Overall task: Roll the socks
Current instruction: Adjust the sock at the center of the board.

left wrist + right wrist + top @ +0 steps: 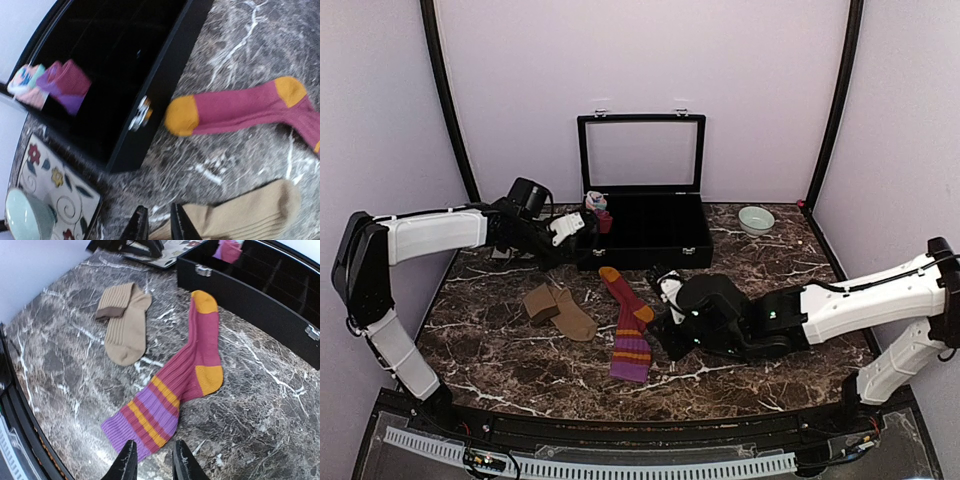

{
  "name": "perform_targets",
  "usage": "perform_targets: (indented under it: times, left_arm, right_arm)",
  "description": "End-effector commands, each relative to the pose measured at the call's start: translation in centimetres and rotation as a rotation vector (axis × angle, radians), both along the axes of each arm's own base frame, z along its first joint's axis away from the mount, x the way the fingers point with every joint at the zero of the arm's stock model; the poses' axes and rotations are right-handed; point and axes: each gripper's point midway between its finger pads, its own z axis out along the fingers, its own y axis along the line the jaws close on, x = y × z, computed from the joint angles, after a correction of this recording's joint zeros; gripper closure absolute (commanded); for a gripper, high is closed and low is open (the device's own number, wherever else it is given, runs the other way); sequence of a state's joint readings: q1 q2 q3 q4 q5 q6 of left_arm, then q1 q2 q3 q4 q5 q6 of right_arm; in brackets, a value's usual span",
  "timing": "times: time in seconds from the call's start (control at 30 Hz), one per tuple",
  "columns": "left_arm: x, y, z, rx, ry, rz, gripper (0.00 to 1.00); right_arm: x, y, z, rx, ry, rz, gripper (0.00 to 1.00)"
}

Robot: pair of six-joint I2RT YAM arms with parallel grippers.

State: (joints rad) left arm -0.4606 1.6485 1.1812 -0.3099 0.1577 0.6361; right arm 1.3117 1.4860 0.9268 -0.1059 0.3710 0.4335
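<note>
Our right gripper (154, 462) hangs low over the marble table (60, 365) with its two fingers a little apart and nothing between them. Just ahead of its tips, slightly to the left, lies the purple-and-orange striped cuff of the red-maroon sock (200, 360). That sock is flat on the table and runs away from the gripper, orange heel on the right, orange toe at the far end close to the front wall of the black case (260, 295). Further ahead and to the left we see the tan sock (125, 325), also flat, its darker cuff end folded over; it lies near the red-maroon one and does not touch it

Our left gripper (159, 225) also shows a narrow gap between its fingers and holds nothing. The tan sock sits right at its tips and stretches off to the right. Beyond that, the orange toe of the red-maroon sock points at the latch on the case front. Inside the case, far ahead and to the left of this gripper, a maroon and purple roll (67, 82) sits beside a pink and light-blue roll (27, 85). Close on the left we see a flower-patterned card (55, 185) and a pale green bowl (25, 220)
</note>
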Motion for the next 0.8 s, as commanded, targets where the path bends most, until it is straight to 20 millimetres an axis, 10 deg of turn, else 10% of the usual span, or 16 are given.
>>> perform_targets:
  times: [0.0,0.4,0.77]
  left_arm:
    - [-1.5,-5.6,0.0,-0.078,0.078,-0.076,0.81]
    - [0.7,-11.4,-4.1,-0.117,0.069,-0.073,0.83]
    - [-0.6,-8.9,-8.6,0.039,0.052,-0.101,0.83]
  right_arm:
    - [1.1,-0.8,-2.1,0.095,0.101,-0.059,0.77]
    - [3.1,0.9,-5.8,0.114,0.17,-0.1,0.8]
    - [-0.3,3.3,-10.4,0.022,0.23,-0.014,0.84]
